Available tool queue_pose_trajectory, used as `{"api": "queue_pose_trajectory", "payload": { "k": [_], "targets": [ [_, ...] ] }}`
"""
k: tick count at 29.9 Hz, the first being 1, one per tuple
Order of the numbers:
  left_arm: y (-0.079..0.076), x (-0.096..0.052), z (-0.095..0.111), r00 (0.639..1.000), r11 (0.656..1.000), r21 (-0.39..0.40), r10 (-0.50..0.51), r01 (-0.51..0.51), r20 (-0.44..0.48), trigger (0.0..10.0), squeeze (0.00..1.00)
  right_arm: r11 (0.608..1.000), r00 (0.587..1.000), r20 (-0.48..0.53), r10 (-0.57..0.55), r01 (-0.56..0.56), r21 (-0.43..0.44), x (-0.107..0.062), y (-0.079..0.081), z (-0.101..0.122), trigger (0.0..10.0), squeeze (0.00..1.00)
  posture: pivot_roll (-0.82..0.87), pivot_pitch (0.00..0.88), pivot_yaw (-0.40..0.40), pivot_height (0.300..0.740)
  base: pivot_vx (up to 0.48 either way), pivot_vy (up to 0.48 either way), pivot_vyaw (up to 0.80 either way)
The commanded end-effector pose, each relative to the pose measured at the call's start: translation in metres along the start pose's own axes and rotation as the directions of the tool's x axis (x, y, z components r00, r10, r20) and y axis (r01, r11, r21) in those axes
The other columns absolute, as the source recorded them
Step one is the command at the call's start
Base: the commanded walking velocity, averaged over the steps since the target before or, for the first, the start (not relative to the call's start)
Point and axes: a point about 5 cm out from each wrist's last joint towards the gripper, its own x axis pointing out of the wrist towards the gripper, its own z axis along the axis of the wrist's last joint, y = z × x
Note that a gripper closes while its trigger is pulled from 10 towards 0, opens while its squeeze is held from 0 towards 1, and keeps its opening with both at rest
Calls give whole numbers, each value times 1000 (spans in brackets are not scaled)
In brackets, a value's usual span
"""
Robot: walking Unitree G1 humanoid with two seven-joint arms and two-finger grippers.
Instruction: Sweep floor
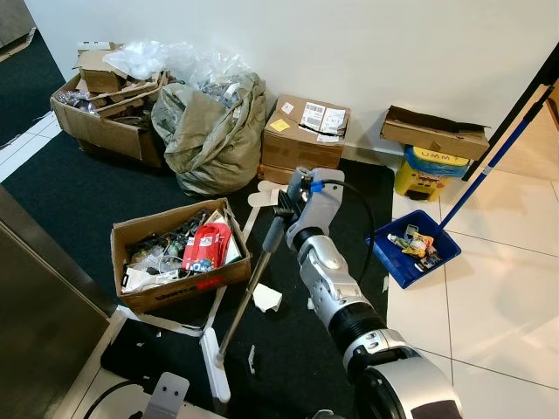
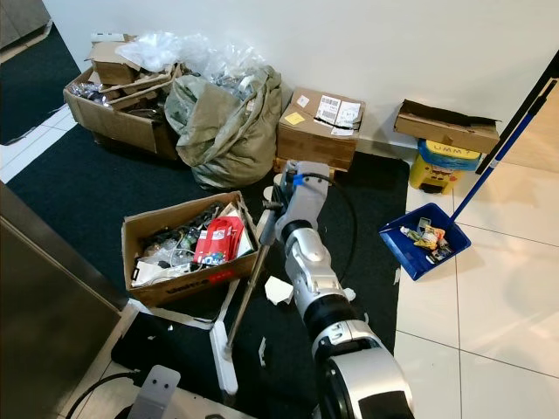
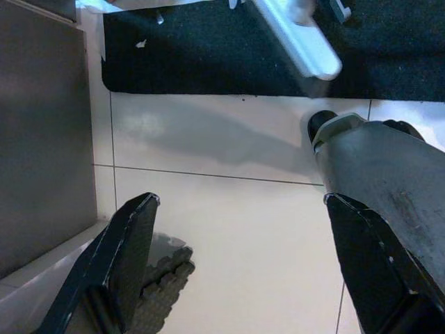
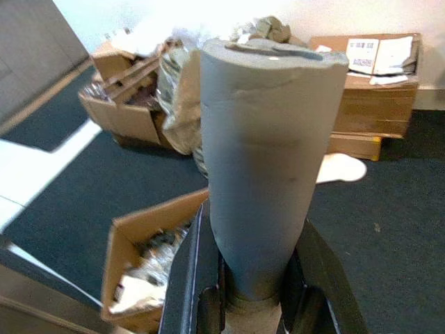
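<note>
Our right gripper [image 4: 254,292] is closed around the grey broom handle [image 4: 268,160], just beside the open cardboard box [image 1: 179,253]. Our left gripper [image 3: 236,271] hangs with fingers apart above the floor tiles [image 3: 229,223].

Left gripper [image 3: 236,271]: two black fingers [image 3: 122,254], jaws spread wide apart, hanging above pale floor tiles [image 3: 229,229] with grey grout lines. Dark carpet [image 3: 208,59] edge beyond the tiles, a white elongated broom head [image 3: 295,38] lying on it, blurred. Grey panel [image 3: 42,132] along one side; a grey robot foot [image 3: 375,167] beside the other finger.
</note>
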Motion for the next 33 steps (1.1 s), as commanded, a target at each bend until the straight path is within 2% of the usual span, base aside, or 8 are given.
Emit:
{"api": "queue_pose_trajectory", "payload": {
  "k": [1, 14, 15, 20, 21, 22, 25, 33],
  "targets": [
    [-8, -7, -25, 996, 1000, 10, -28, 29, -82, 10000, 0, 999, 993, -117, -1, 5, 35, -26, 10, -50, 10000, 0, -47, 224, 4, 740, 0, 0, 0],
    [-5, -10, -31, 996, 999, 20, -23, 25, -87, 10000, 0, 993, 992, -125, 1, -16, -119, -33, 4, -61, 10000, 0, -21, 237, 10, 740, 0, 0, 0],
    [-3, -10, -32, 996, 1000, 22, -20, 22, -85, 10000, 0, 982, 994, -105, -7, -13, -188, -31, -1, -56, 10000, 0, -21, 234, 9, 740, 0, 0, 0],
    [-3, -10, -32, 996, 1000, 22, -20, 22, -85, 10000, 0, 982, 994, -105, -7, -13, -188, -31, -1, -56, 10000, 0, -21, 234, 9, 740, 0, 0, 0],
    [-3, -10, -31, 996, 999, 25, -18, 21, -82, 10000, 0, 958, 997, -74, -28, 6, -286, -28, -10, -49, 10000, 0, -23, 221, 10, 740, 0, 0, 0],
    [-3, -10, -31, 996, 999, 25, -18, 21, -82, 10000, 0, 958, 997, -74, -28, 6, -286, -28, -10, -49, 10000, 0, -23, 221, 10, 740, 0, 0, 0],
    [-2, -8, -25, 998, 1000, 23, -16, 18, -69, 10000, 0, 892, 999, -10, -45, 35, -450, -22, -37, -29, 10000, 0, -32, 192, 9, 740, 0, 0, 0],
    [0, -3, -13, 999, 1000, 23, -11, 12, -40, 10000, 0, 833, 998, 68, 18, 22, -553, -16, -60, 1, 10000, 0, -39, 146, 5, 740, 0, 0, 0]
  ]
}}
